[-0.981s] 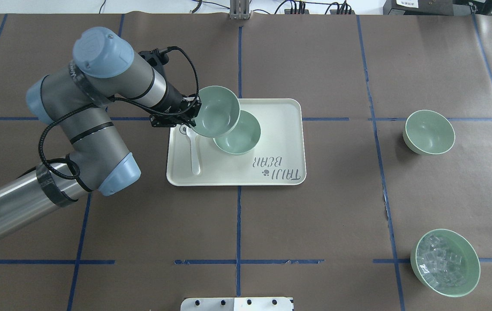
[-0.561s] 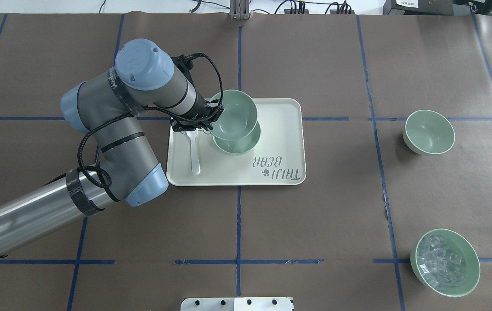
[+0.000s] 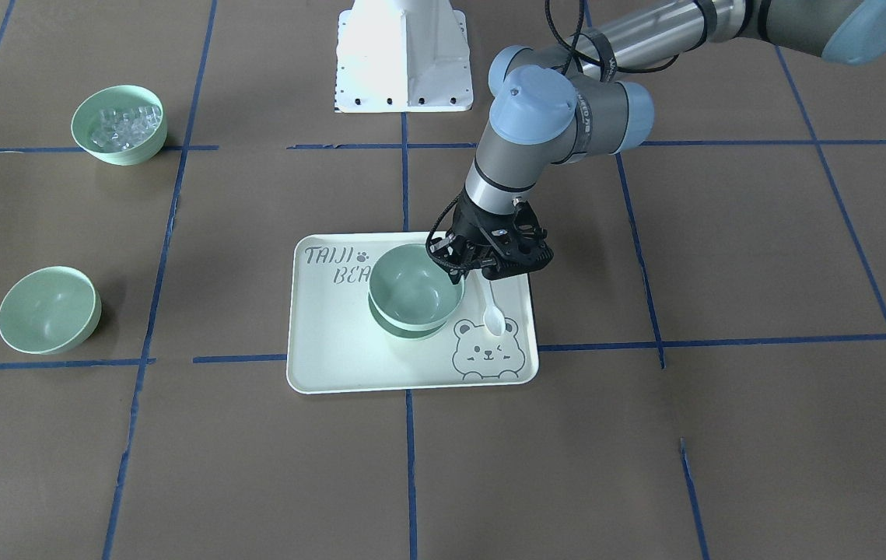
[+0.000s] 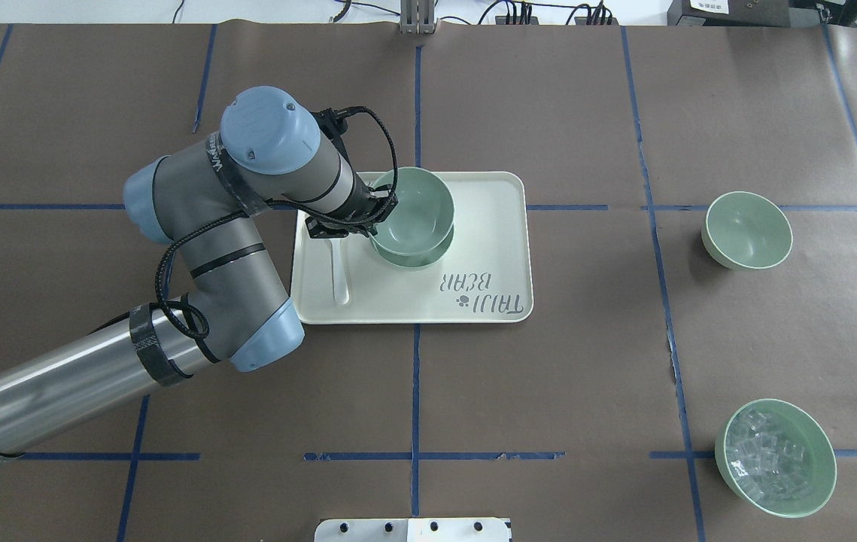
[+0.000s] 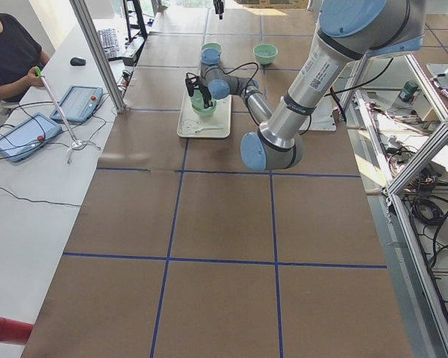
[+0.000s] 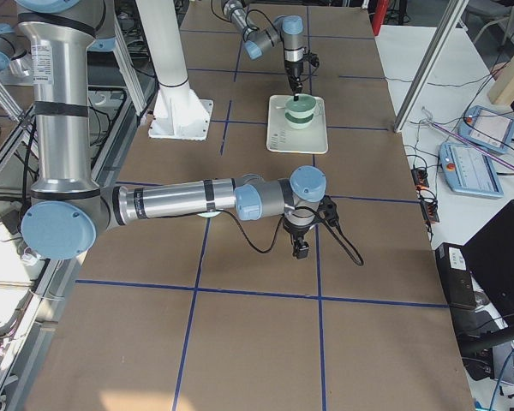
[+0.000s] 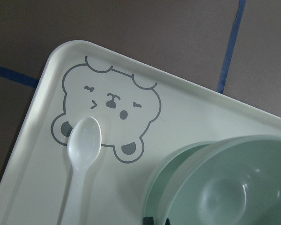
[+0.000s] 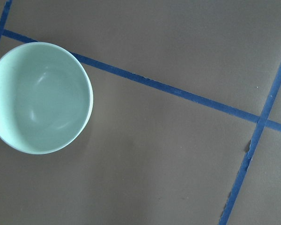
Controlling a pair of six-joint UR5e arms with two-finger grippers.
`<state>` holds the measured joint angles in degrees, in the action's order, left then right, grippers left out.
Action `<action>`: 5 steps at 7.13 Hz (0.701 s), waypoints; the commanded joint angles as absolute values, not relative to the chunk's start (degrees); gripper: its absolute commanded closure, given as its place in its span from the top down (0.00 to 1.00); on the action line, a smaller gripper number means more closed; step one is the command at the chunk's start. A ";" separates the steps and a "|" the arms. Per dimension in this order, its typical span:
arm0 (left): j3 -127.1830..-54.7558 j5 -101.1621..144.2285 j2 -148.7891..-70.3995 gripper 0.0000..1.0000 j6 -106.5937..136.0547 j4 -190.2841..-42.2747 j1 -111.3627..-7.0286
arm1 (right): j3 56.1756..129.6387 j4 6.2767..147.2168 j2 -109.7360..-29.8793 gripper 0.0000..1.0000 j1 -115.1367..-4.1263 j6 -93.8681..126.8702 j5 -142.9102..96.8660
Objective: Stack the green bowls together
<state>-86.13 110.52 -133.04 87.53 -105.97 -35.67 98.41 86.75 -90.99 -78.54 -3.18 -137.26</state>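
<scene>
My left gripper [image 4: 377, 208] [image 3: 452, 261] is shut on the left rim of one green bowl [image 4: 414, 205] [image 3: 414, 288] [image 7: 234, 187]. It holds this bowl nested in a second green bowl [image 4: 414, 260] [image 3: 410, 331] [image 7: 171, 168] on the tray [image 4: 488, 233]. The top bowl sits a little high and off-centre. The third green bowl [image 4: 746, 229] [image 3: 48, 309] [image 8: 40, 98] stands empty on the table at the right. My right gripper [image 6: 300, 249] shows in the exterior left and right views, above the table; I cannot tell whether it is open or shut.
A white plastic spoon [image 4: 338, 269] [image 3: 494, 313] [image 7: 82, 150] lies on the tray beside the stacked bowls, under my left wrist. A green bowl of clear ice-like cubes [image 4: 774, 458] [image 3: 119, 124] stands at the near right. The tray has a bear print [image 3: 485, 354].
My left arm has moved right and down with the held bowl, from above the tray's left edge to resting in the bowl on the tray.
</scene>
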 commanded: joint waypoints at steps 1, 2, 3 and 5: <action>-84.73 108.81 -133.33 0.56 86.58 -106.08 -35.25 | 98.09 86.92 -91.05 1.00 -78.49 -3.16 -137.37; -84.64 108.72 -133.33 1.00 85.79 -106.08 -35.24 | 98.00 86.92 -91.05 1.00 -78.49 -2.99 -137.37; -84.90 108.72 -133.24 1.00 85.43 -106.08 -35.42 | 98.09 86.92 -91.05 1.00 -78.49 -2.90 -137.29; -92.66 109.51 -128.19 1.00 80.09 -105.91 -37.60 | 98.43 86.75 -90.18 1.00 -75.78 1.45 -137.11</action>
<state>-87.26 108.98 -131.94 83.05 -105.97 -36.17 98.19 86.85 -90.83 -77.60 -1.93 -137.22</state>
